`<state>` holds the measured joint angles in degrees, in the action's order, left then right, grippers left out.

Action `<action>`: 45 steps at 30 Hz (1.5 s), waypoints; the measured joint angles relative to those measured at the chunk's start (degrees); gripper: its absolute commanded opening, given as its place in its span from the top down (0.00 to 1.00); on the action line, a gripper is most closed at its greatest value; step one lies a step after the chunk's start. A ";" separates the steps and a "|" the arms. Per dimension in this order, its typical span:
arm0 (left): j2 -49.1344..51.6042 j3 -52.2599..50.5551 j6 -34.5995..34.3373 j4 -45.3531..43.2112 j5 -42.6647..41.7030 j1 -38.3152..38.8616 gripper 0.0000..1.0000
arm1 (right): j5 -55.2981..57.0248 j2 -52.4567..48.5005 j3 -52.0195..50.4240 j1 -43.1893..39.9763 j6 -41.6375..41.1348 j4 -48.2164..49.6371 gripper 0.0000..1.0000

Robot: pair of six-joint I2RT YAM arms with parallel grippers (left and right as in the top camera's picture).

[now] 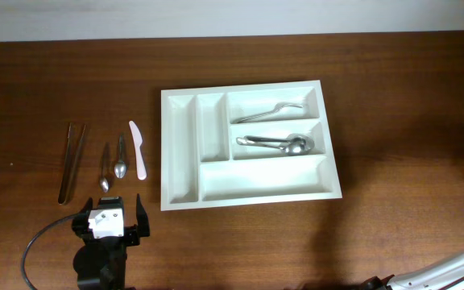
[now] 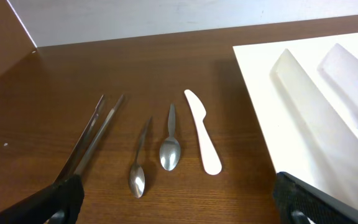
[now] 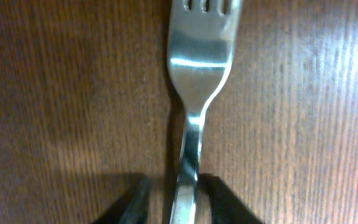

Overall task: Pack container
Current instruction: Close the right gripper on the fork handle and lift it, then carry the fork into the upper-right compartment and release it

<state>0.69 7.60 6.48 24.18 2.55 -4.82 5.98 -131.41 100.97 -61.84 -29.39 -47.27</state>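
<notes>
- Jaws on the left gripper [image 2: 179, 186] are spread wide with nothing between them; it hovers over bare wood near the table's [image 1: 393, 121] front edge.
- Right gripper [image 3: 180, 194] has its fingers [image 3: 132, 202] sitting close on either side of a fork's [image 3: 199, 68] handle. The fork lies flat on the wood, tines pointing away. Honestly can't tell if it's actually pinched or just bracketed.
- White cutlery tray [image 1: 264, 179] sits around the middle of the table, a bit to the right, long side across.
- In it, a second fork [image 1: 268, 111] lies in the top wide compartment, and spoons [image 1: 276, 144] lie in the middle wide one. They overlap, so I can't count them.
- Left of the tray there's a row on the wood: white plastic knife [image 1: 138, 149] nearest the tray wall but not touching, then a spoon [image 1: 121, 157], a smaller spoon [image 1: 105, 169], and metal tongs [image 1: 72, 161] furthest out.
- That row is just ahead of the left gripper.
- Pale wall [image 1: 216, 16] runs along the far edge of the table.
- Right arm [image 1: 457, 266] only just pokes in at the overhead view's bottom right corner.
</notes>
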 measured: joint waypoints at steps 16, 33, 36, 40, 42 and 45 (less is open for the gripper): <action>0.00 0.00 0.00 0.02 0.02 0.00 0.01 | -1.60 0.13 -0.02 3.76 0.24 -1.09 0.96; 0.00 0.00 0.00 0.02 0.02 0.00 0.01 | -3.74 1.31 -0.81 32.13 3.98 -1.81 0.96; 0.00 -0.02 0.00 0.02 0.02 0.00 0.01 | -3.72 1.31 -0.81 36.74 4.39 -1.97 0.96; 0.00 0.00 0.00 0.02 0.02 0.00 0.01 | -3.74 1.38 -0.81 41.75 5.79 -1.97 0.96; 0.00 -0.02 0.00 0.02 0.02 0.00 0.01 | -3.74 1.40 -0.81 43.87 7.56 -1.99 0.96; 0.00 0.00 0.00 0.00 0.02 0.00 0.01 | -3.50 1.53 -0.79 46.64 10.75 -1.99 0.96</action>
<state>0.69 7.60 6.48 24.18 2.57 -4.82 2.48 -129.88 100.18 -15.20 -18.63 -49.25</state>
